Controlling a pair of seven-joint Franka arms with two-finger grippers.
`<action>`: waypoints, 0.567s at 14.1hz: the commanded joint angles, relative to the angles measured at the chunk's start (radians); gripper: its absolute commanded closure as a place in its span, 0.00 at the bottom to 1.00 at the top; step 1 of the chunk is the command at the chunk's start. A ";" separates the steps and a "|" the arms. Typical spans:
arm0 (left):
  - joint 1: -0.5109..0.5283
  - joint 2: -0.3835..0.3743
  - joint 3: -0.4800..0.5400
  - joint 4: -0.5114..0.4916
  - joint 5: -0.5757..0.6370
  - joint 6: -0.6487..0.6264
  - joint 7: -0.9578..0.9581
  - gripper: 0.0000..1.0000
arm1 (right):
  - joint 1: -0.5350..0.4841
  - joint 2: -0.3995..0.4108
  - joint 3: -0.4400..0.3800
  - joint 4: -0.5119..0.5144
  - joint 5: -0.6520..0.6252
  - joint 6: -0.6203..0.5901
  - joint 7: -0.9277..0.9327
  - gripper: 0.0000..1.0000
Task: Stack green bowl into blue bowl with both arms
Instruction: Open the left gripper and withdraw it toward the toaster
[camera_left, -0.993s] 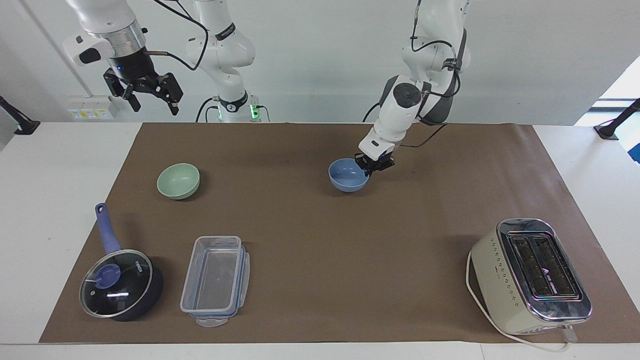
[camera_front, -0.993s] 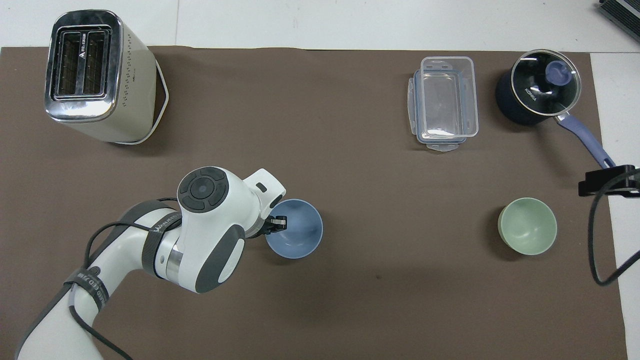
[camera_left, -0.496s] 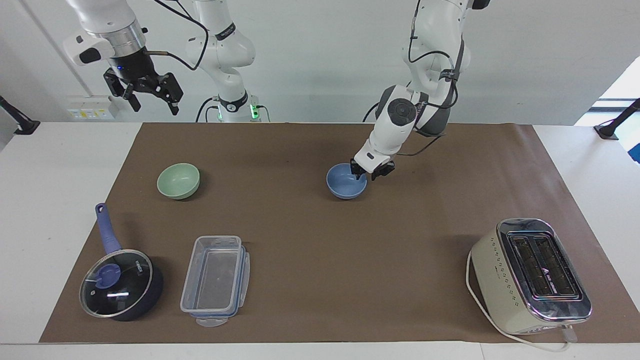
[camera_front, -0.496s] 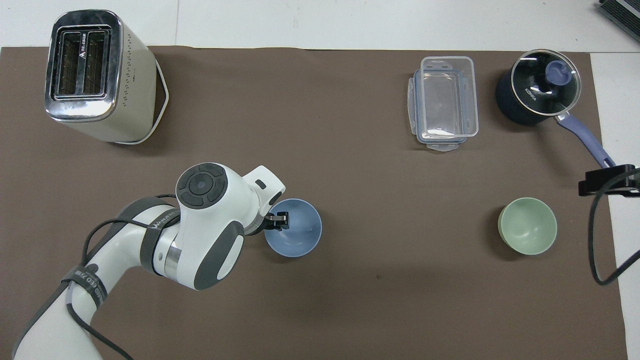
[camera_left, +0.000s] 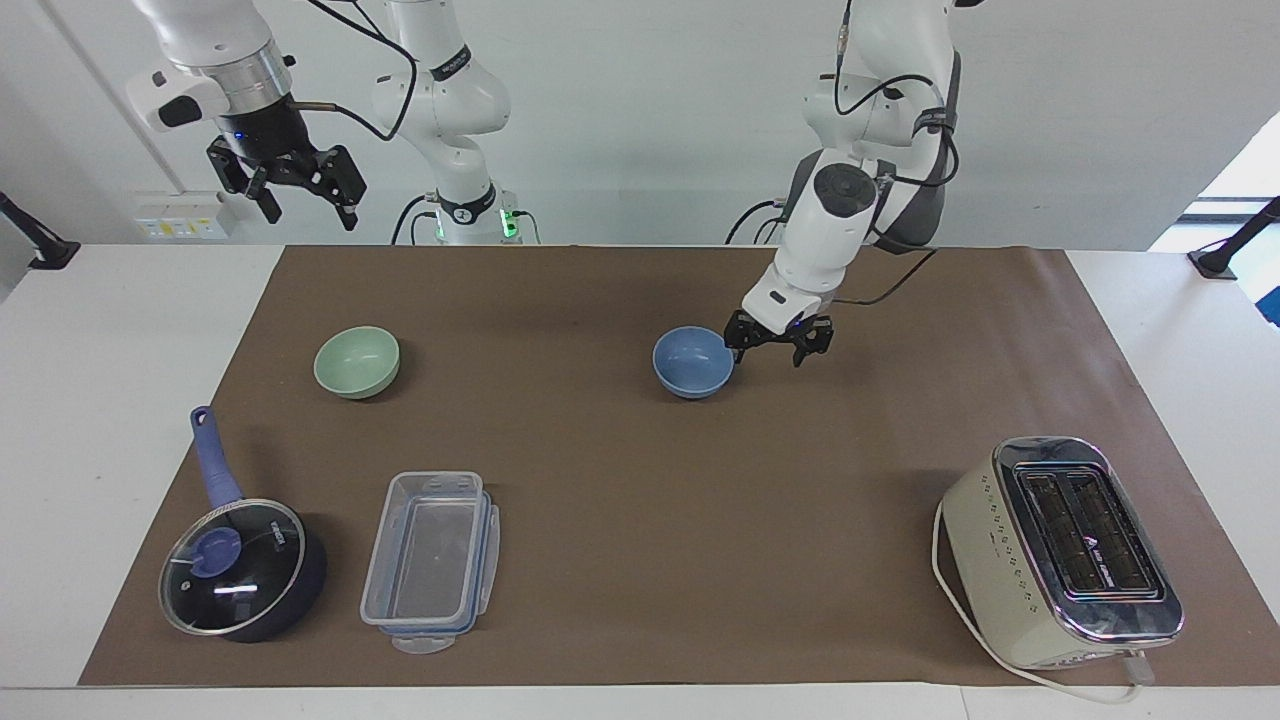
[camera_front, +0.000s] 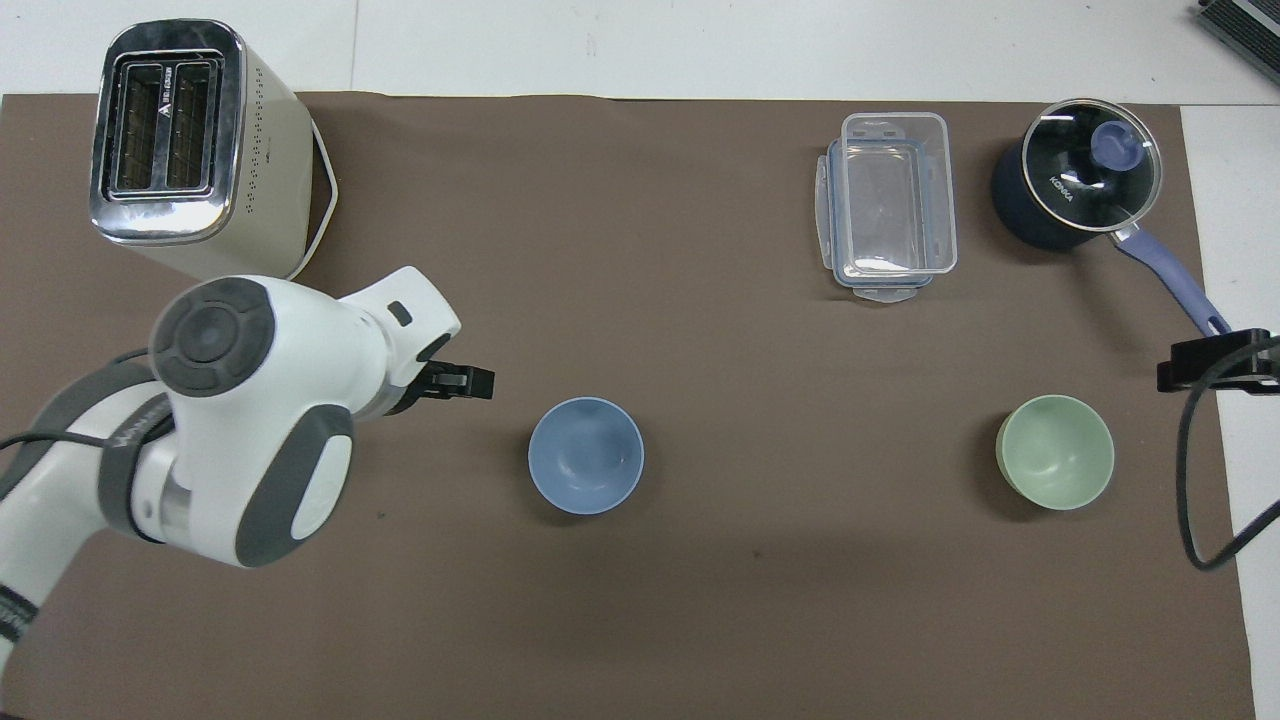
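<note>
The blue bowl (camera_left: 692, 362) stands upright and empty on the brown mat near the table's middle; it also shows in the overhead view (camera_front: 586, 456). My left gripper (camera_left: 772, 350) is open and empty, well above the mat beside the blue bowl toward the left arm's end, clear of its rim; the overhead view shows it too (camera_front: 468, 382). The green bowl (camera_left: 357, 361) stands upright toward the right arm's end (camera_front: 1055, 452). My right gripper (camera_left: 306, 200) is open and empty, held high over the table's edge at the right arm's end, and waits there (camera_front: 1215, 362).
A cream toaster (camera_left: 1065, 550) stands far from the robots at the left arm's end. A clear plastic container (camera_left: 430, 560) and a dark blue saucepan with a glass lid (camera_left: 240, 570) stand farther from the robots than the green bowl. A static white arm (camera_left: 450, 110) stands at the back.
My left gripper let go of the blue bowl's rim, opened, and drew away toward the left arm's end. The bowl stays on the mat. The right arm has not moved.
</note>
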 joint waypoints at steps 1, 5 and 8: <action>0.085 -0.042 -0.008 0.019 0.015 -0.051 0.136 0.00 | 0.000 -0.012 -0.008 -0.013 0.009 -0.003 -0.049 0.00; 0.204 -0.036 -0.008 0.149 0.015 -0.169 0.297 0.00 | -0.027 -0.009 -0.011 -0.127 0.008 0.142 -0.149 0.00; 0.275 -0.022 -0.008 0.289 0.016 -0.319 0.391 0.00 | -0.038 0.001 -0.011 -0.205 0.008 0.228 -0.209 0.00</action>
